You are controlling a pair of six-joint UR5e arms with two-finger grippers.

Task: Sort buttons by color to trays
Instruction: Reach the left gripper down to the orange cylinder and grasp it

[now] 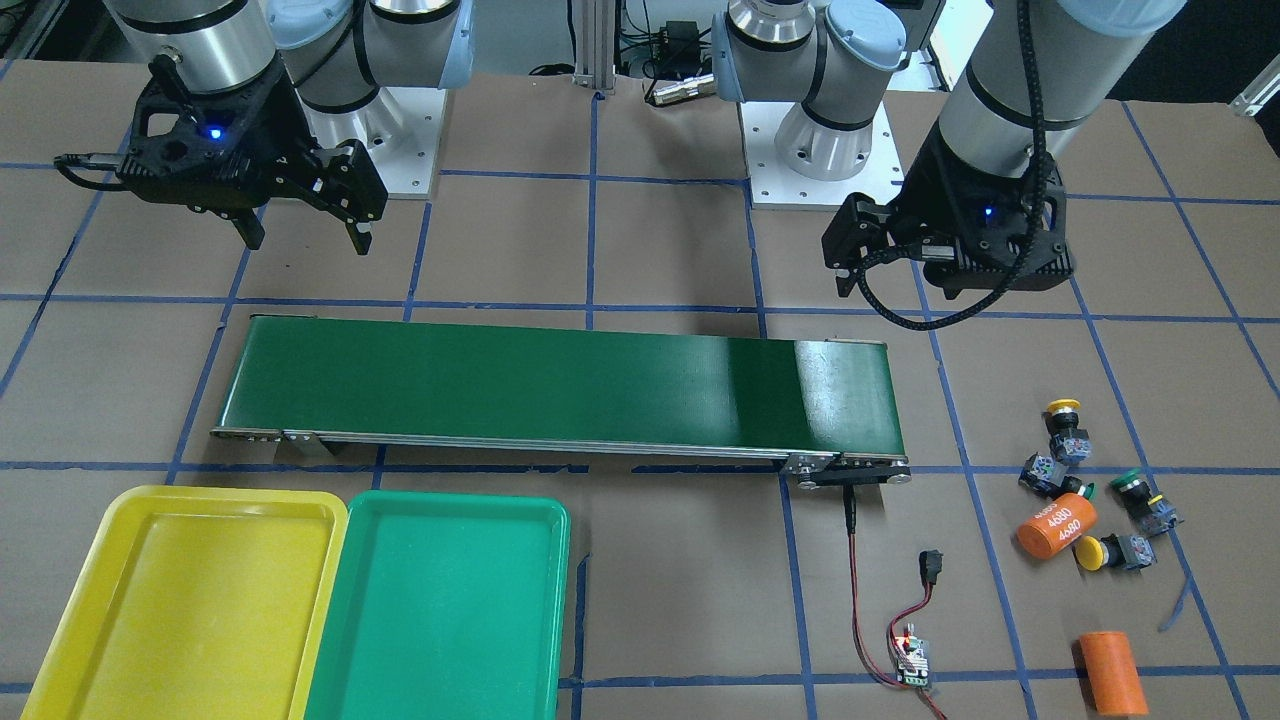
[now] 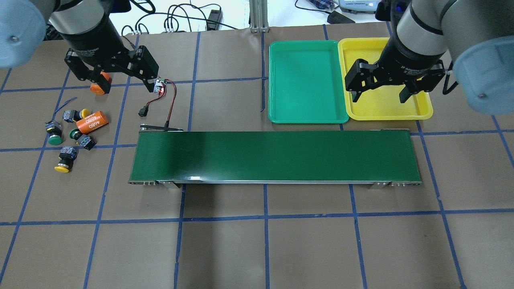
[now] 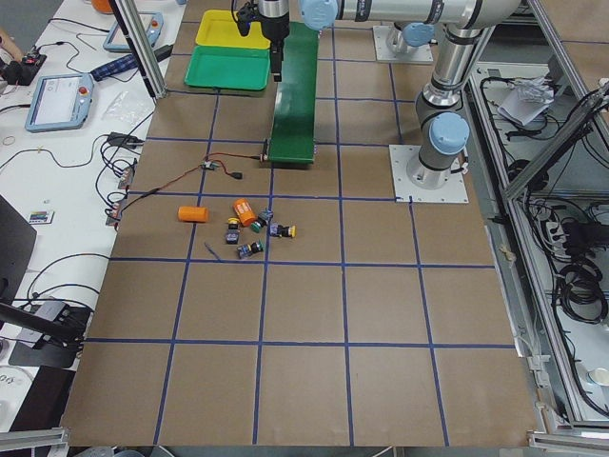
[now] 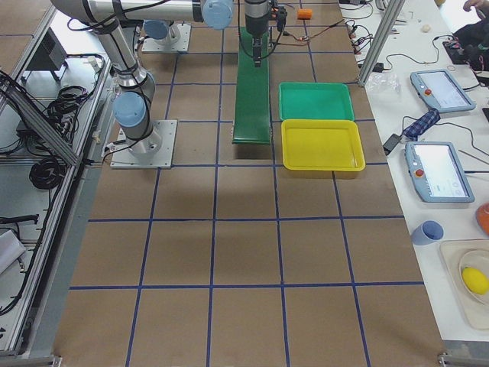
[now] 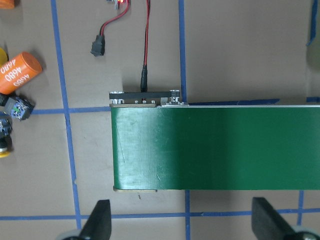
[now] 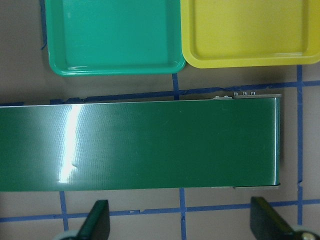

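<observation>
Four buttons lie loose at the conveyor's left-arm end: yellow-capped ones (image 2: pixel 64 160) (image 2: pixel 74 115) and green-capped ones (image 2: pixel 54 134) (image 2: pixel 80 138). In the front view they show as yellow (image 1: pixel 1065 425) (image 1: pixel 1105 552) and green (image 1: pixel 1135 490) (image 1: pixel 1045 475). The yellow tray (image 2: pixel 381 108) (image 1: pixel 190 600) and the green tray (image 2: pixel 307 80) (image 1: pixel 440 600) sit side by side, both empty. My left gripper (image 2: pixel 124 80) (image 5: pixel 182 222) is open and empty, held high over the conveyor's end. My right gripper (image 2: pixel 381 95) (image 1: pixel 305 238) (image 6: pixel 181 222) is open and empty above the other end.
A long dark-green conveyor belt (image 2: pixel 273 156) (image 1: pixel 560 385) lies across the middle. An orange cylinder marked 4680 (image 2: pixel 92 121) (image 1: pixel 1057 525) lies among the buttons, a second orange cylinder (image 1: pixel 1112 672) farther out. A small controller board (image 1: pixel 912 655) with red and black wires lies by the conveyor's end.
</observation>
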